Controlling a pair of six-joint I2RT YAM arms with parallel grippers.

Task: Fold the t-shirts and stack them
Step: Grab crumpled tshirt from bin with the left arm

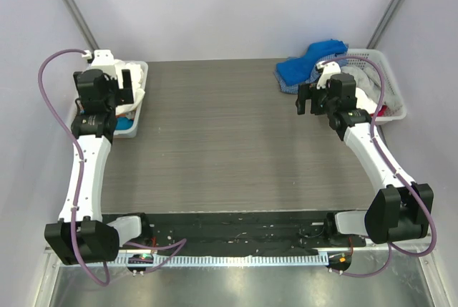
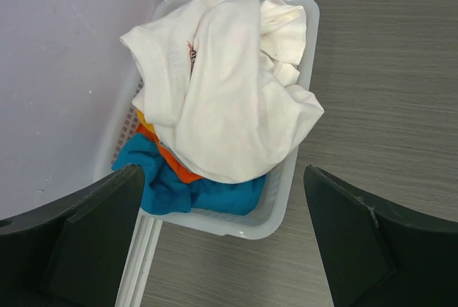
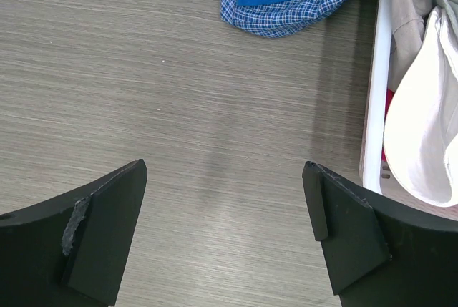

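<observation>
L gripper (image 2: 223,175), jaws wide & empty, hangs over crumpled white cloth t-shirt (image 2: 222,99) atop orange tee (image 2: 175,167) & teal tee (image 2: 215,194) in white slatted plastic basket (image 2: 243,227), top view's upper left; R gripper (image 3: 223,169), also spread, over grey wood-grain worktop (image 3: 143,71) nr blue-checked shirt (image 3: 286,19), upper right.

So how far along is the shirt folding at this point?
Done: nothing; no folded shirt lies on the table. In hand: nothing; the left end effector hangs open over the white t-shirt heaped in the left basket, the right end effector open above bare table beside the blue-checked shirt. Left: folding and stacking every shirt.
</observation>
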